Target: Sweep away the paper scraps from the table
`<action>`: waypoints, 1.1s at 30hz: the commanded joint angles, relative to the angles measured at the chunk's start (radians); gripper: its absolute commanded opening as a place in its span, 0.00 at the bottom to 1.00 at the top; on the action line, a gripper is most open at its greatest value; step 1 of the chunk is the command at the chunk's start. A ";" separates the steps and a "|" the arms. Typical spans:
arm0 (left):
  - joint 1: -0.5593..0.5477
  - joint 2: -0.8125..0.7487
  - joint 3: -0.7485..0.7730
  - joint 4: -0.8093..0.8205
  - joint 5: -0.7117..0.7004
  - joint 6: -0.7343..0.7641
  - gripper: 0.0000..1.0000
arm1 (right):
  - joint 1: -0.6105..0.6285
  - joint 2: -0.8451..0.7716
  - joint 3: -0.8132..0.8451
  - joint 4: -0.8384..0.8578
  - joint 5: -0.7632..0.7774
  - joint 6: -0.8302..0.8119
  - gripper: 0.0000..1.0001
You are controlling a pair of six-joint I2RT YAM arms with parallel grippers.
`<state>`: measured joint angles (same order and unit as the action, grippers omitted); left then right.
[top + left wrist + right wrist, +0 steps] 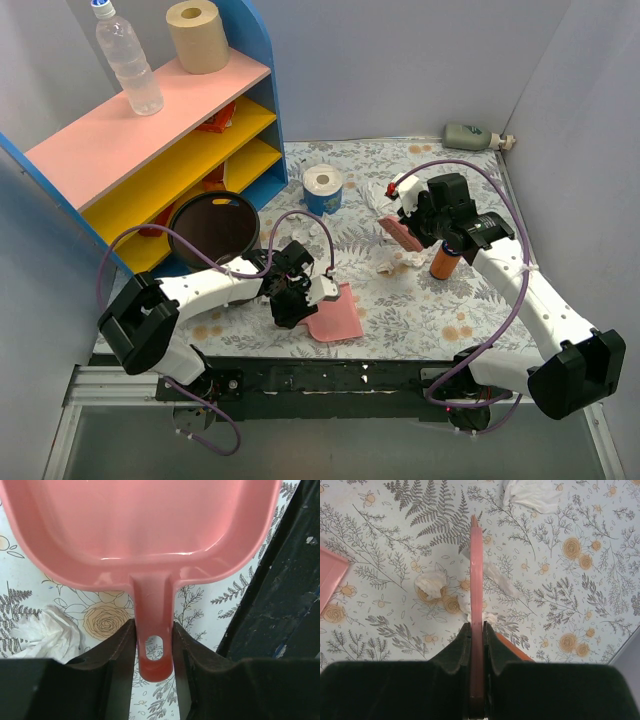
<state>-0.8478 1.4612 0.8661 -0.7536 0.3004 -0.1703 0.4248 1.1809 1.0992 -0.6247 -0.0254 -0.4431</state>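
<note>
The right gripper (477,631) was clamped on a thin pink brush (475,565), seen edge-on above the table (580,595) with its leaf-and-flower cloth. Crumpled paper scraps (432,583) lay on either side of the brush, with another at the top edge. A corner of a pink dustpan (330,575) showed at the left.

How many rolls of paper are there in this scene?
2. A brown paper roll stands on the pink shelf top; a white toilet-paper roll stands on the floral-cloth table near the shelf. The shelf's compartments could hide more.
</note>
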 commanded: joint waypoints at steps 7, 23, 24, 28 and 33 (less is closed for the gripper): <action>-0.005 0.005 0.033 -0.013 0.008 -0.057 0.16 | -0.006 0.078 0.100 0.023 0.067 0.024 0.01; -0.002 0.022 0.067 0.056 -0.009 -0.149 0.05 | -0.008 0.160 0.117 0.036 0.231 0.083 0.01; -0.002 0.025 0.073 0.063 -0.009 -0.178 0.08 | -0.008 0.158 0.113 0.036 0.235 0.081 0.01; -0.002 0.042 0.096 0.095 -0.024 -0.209 0.28 | -0.008 0.151 0.096 0.039 0.248 0.075 0.01; -0.002 0.057 0.120 0.102 -0.038 -0.209 0.47 | -0.008 0.149 0.076 0.042 0.239 0.087 0.01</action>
<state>-0.8482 1.5169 0.9421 -0.6918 0.2768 -0.3580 0.4198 1.3380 1.1702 -0.6247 0.1993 -0.3710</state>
